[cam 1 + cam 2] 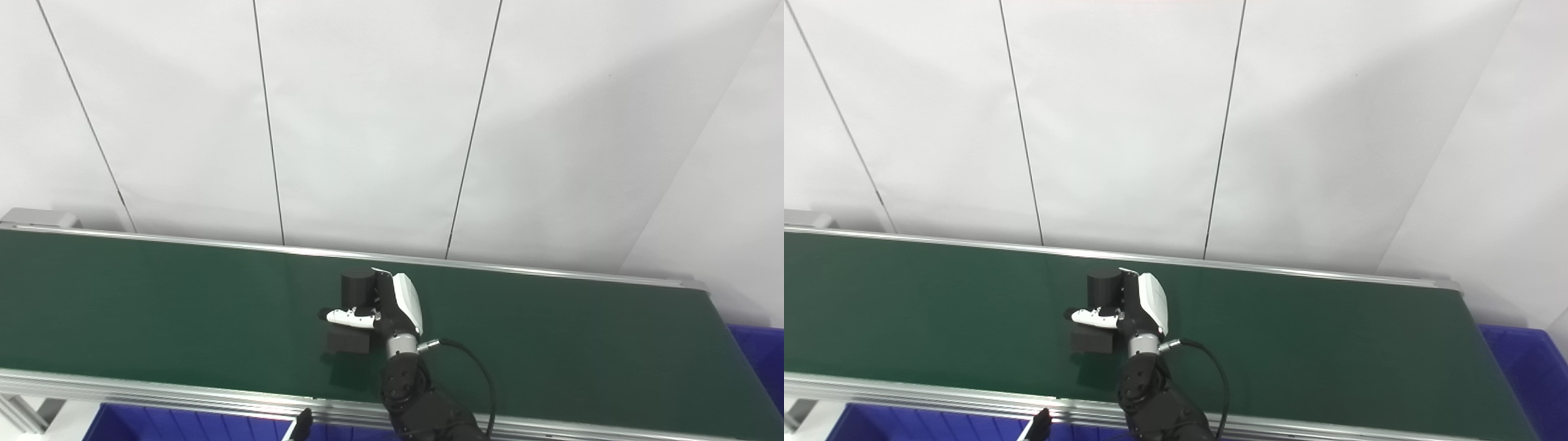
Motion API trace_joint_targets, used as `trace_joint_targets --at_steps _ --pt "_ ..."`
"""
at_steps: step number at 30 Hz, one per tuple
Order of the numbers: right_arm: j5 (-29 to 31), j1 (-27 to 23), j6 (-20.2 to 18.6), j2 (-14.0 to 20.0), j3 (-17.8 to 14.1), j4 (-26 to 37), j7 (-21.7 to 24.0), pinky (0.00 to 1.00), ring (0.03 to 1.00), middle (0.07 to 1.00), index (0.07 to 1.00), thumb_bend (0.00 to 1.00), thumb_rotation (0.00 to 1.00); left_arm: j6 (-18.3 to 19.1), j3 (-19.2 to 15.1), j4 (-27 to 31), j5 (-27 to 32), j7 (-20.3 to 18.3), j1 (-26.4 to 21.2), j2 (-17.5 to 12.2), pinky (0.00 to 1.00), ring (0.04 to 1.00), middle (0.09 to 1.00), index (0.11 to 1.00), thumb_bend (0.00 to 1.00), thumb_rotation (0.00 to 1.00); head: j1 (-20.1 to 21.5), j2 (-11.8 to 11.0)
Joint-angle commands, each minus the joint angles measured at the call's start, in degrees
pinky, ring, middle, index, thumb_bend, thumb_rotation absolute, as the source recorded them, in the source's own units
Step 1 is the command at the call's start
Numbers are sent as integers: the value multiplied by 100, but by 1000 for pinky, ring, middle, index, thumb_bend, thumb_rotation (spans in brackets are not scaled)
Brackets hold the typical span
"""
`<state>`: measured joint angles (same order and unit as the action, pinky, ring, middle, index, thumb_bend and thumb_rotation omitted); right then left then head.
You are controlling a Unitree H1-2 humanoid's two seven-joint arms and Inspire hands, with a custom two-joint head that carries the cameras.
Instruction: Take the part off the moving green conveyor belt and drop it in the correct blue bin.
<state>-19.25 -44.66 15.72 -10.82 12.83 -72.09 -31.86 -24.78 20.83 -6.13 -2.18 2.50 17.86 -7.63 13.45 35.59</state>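
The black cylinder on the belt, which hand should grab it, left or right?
Right, I'd judge. The right hand is already out over the green belt beside the black cylinder, thumb in front of it. The left hand only peeks in at the bottom edge, short of the belt.

1. The right hand [392, 306] has a white shell on its back and black fingers.
2. Its thumb [349, 317] is white with a black tip.
3. The wrist ring [401, 345] is silver metal.
4. A black cable [481, 373] loops beside the black forearm [422, 407].
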Motion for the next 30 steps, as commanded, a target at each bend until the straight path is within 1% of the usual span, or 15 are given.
trace_joint_targets --at_steps 1,5,8,10,12,14,16,18,19,21,23,26,28,29,30 --pt "-11 -180 385 -36 -1 119 -163 406 425 490 507 517 0 -215 -29 134 53 -88 11 19 996 1000 1000 1000 895 996 -4 5" --pt "-12 -23 461 10 -9 358 -234 429 436 498 500 517 0 -215 -59 138 19 -87 -3 56 1000 1000 1000 1000 915 999 13 64" --pt "-37 263 455 72 -30 881 -271 407 427 508 497 517 0 -215 -51 163 -18 -86 2 39 1000 1000 1000 1000 917 1000 4 164" --pt "11 575 406 138 -69 1492 -119 392 420 511 499 516 0 -215 -51 196 -13 -88 18 49 1000 1000 1000 1000 919 1000 -26 234" --pt "65 923 279 219 -109 2206 100 411 432 509 494 516 0 -215 -63 221 50 -166 39 65 1000 1000 1000 1000 916 1000 -69 297" --pt "241 1513 121 376 -164 3423 511 432 443 511 485 516 0 -215 -65 270 81 -218 75 91 1000 1000 1000 1000 913 1000 -151 387" --pt "342 1977 -46 519 -186 4383 829 433 441 515 481 516 0 -215 -60 329 79 -218 115 120 1000 1000 1000 1000 886 998 -239 475" --pt "379 2294 -265 612 -206 5055 1053 434 444 505 486 517 0 -215 -44 393 63 -217 159 134 1000 1000 1000 1000 875 998 -312 560" --pt "414 2539 -433 703 -223 5558 1219 436 446 503 486 517 0 -215 -39 435 69 -237 185 135 1000 1000 1000 1000 873 998 -363 650" --pt "492 2926 -680 841 -274 6321 1489 475 479 509 461 515 0 -215 -36 505 74 -261 225 133 1000 999 1000 998 850 993 -393 719" --pt "578 3281 -837 968 -326 6947 1714 479 479 513 460 515 0 -215 -50 596 93 -294 279 144 999 996 1000 994 839 988 -463 847" --pt "701 3655 -948 1080 -406 7541 1983 495 479 514 458 514 0 -214 -82 736 105 -330 358 181 990 987 1000 993 813 980 -515 946" --pt "761 3924 -943 1173 -453 7856 2125 481 468 515 467 515 0 -214 -107 807 101 -333 391 217 987 986 998 992 810 978 -549 1006" --pt "764 4062 -931 1220 -476 8003 2186 487 468 512 469 515 0 -214 -114 845 103 -339 411 233 982 984 996 992 810 978 -587 1086" --pt "767 4216 -881 1275 -496 8121 2236 496 471 510 468 515 0 -214 -125 867 121 -363 423 245 981 983 996 991 808 978 -587 1086"
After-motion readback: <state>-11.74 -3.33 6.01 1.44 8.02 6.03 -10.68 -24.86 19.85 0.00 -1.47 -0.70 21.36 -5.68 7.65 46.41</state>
